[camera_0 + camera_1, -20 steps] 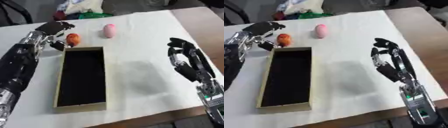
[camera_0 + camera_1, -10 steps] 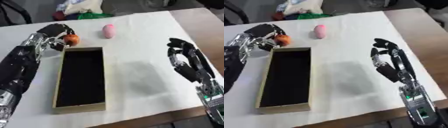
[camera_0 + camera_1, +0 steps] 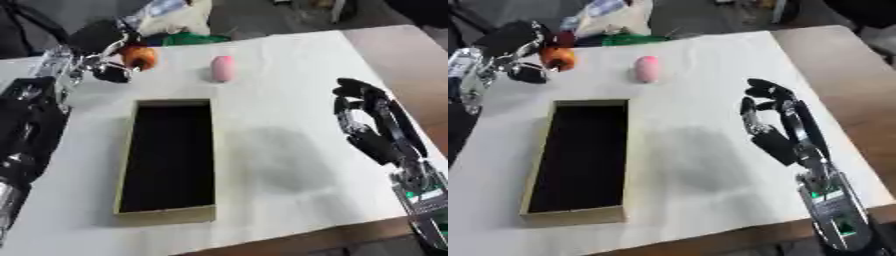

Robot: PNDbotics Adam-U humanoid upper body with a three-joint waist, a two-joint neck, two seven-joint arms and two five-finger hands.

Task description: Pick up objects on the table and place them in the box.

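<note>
My left hand (image 3: 98, 46) is raised above the table's far left, its fingers and thumb curled round a small orange-red ball (image 3: 139, 57). A pink oval object (image 3: 223, 68) lies on the white table beyond the box. The long cardboard box (image 3: 125, 164) with a dark inside lies lengthwise in the left middle, with nothing visible in it. My right hand (image 3: 376, 131) hovers at the right, fingers relaxed and apart, holding nothing.
Bags and cloth, white and green (image 3: 187, 31), are piled past the table's far edge. The white cover ends at the right, where a bare wooden tabletop (image 3: 416, 60) shows. The table's front edge (image 3: 289, 241) runs near the bottom.
My left hand has closed on the orange-red ball and lifted it off the table. The whole view has shifted down a little. The right hand has stayed put.
</note>
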